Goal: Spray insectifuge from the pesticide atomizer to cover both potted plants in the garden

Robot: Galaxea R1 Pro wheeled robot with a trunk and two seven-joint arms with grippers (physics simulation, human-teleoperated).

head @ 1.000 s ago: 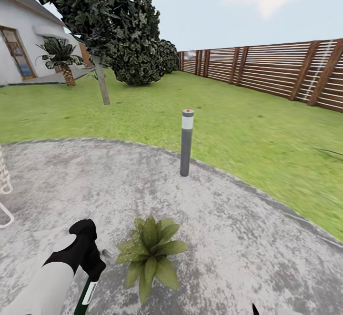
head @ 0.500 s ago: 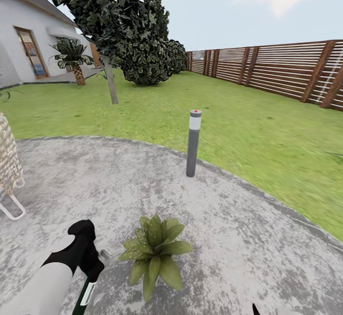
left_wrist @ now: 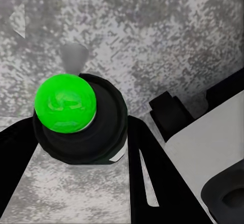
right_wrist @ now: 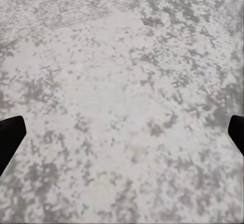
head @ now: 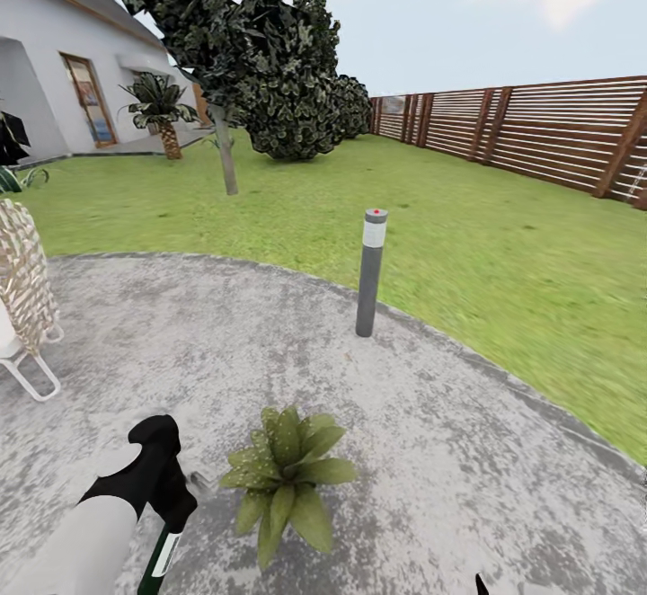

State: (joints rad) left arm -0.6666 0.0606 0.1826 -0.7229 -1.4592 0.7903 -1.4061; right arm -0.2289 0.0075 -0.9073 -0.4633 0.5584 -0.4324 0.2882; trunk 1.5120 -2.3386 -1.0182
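One broad-leaved green potted plant (head: pixel 284 474), one dark green bottle (head: pixel 162 559).
My left gripper (head: pixel 171 523) squeezes the bottle beside the plant; right fingertips (right_wrist: pixel 10 135) spread wide, I think empty.

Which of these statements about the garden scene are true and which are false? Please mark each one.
1. The left end effector holds the pesticide atomizer. True.
2. The potted plant stands on the lawn. False: it stands on the stone patio.
3. The right end effector is open, with nothing between its fingertips. True.
4. The grey bollard light lies flat on the patio. False: it stands upright near the patio's edge.
5. The wooden fence borders the lawn. True.
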